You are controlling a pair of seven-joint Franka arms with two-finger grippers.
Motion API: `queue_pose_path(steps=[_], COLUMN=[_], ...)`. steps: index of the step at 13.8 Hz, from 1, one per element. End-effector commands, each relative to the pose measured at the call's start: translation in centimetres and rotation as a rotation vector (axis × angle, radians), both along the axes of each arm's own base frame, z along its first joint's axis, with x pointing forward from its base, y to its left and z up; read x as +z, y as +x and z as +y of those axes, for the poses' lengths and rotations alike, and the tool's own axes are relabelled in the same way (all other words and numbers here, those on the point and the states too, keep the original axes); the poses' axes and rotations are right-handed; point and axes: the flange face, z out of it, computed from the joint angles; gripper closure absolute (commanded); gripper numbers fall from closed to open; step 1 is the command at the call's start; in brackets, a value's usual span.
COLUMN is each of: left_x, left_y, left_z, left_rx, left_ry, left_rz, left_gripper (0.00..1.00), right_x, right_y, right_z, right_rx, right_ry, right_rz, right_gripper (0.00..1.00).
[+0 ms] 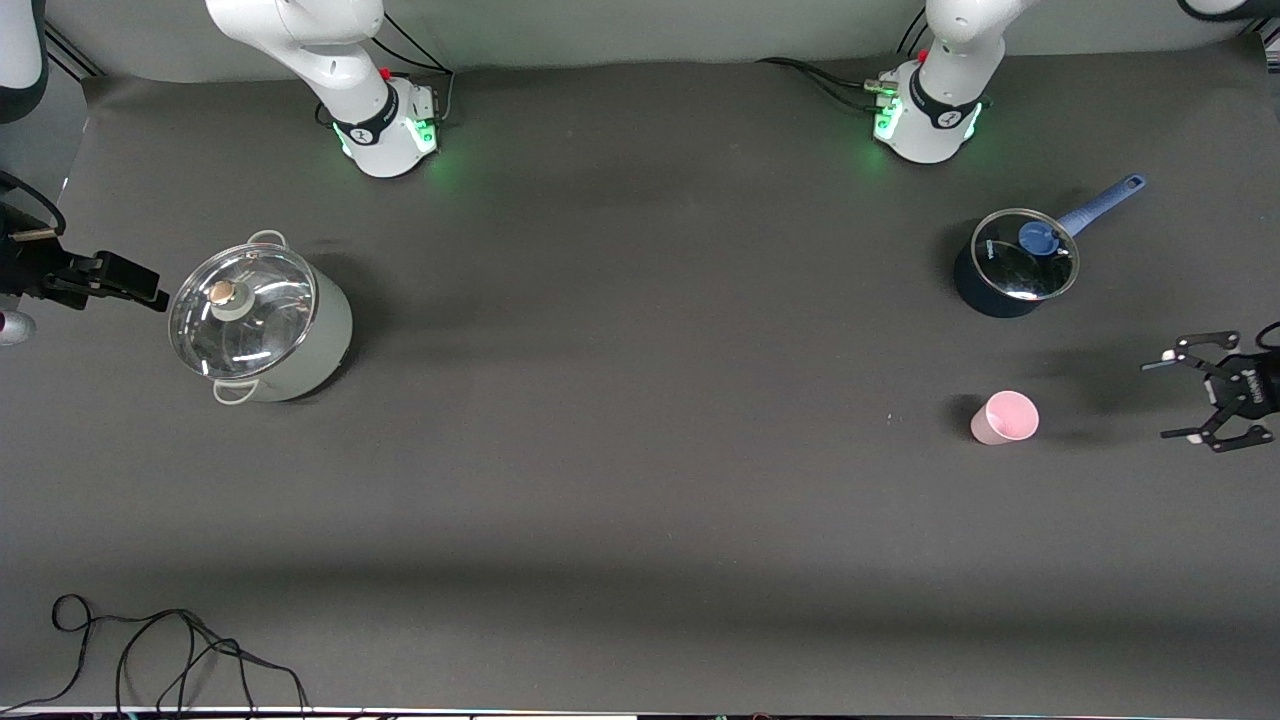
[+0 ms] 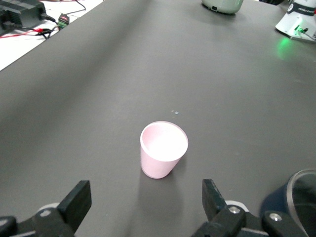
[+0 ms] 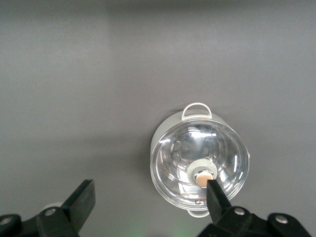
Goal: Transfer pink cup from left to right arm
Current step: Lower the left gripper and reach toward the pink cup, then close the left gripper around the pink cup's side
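Your dark grey worktop (image 1: 640,480) carries a pale green steel stockpot with a glass lid (image 1: 262,320) toward the right arm's end, a small dark blue saucepan (glass lid, blue handle) (image 1: 1015,265) toward the left arm's. The small pale pink plastic cup (image 1: 1005,417) stands upright, nearer the front camera than that saucepan. Left gripper (image 1: 1200,400) – jaws apart – hangs beside the cup; right gripper (image 3: 148,205), jaws apart, waits over the stockpot.

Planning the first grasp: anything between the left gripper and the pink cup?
Nothing visible. The left gripper is open at the left arm's end of the table, with bare mat between it and the upright pink cup. The blue saucepan stands farther from the front camera, off that line.
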Motion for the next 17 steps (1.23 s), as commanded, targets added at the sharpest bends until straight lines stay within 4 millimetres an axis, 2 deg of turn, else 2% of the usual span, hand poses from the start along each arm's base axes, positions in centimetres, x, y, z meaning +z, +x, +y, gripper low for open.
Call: queue_pose_path(steps=[1,5,7,12,15,17], left_x=[-4.2,-11.8,-14.2,-15.1,-15.1,-16.6], left_y=[0.1,-0.6,-0.8,-0.5,-0.2,-0.8], left_z=[1.0,-0.3,-1.2,-4.0,-6.5,-7.9], left_rx=[0.003,0.016,0.019,-0.054,-0.138,-0.14], left_ry=[-0.092,-0.215,-0.262,-0.327,-0.374,-0.399], left_rz=[-0.084,-0.154,-0.194,-0.298,-0.342,-0.324], left_gripper=[0.0,0.0,0.0,0.0,0.0,0.0], right_x=[0.5,0.6,0.6,1.8,1.8,1.8], right_y=[0.2,0.2,0.2,0.2,0.2,0.1], right_z=[-0.1,-0.1,-0.1,-0.5,-0.4,-0.4], right_rx=[0.007,-0.005,-0.005,-0.001,-0.007,-0.007], right_ry=[-0.008,-0.004,-0.004,-0.007,-0.007,-0.007], right_rz=[0.002,0.0,0.001,-0.022,-0.019,-0.017], right_gripper=[0.0,0.0,0.0,0.0,0.0,0.0])
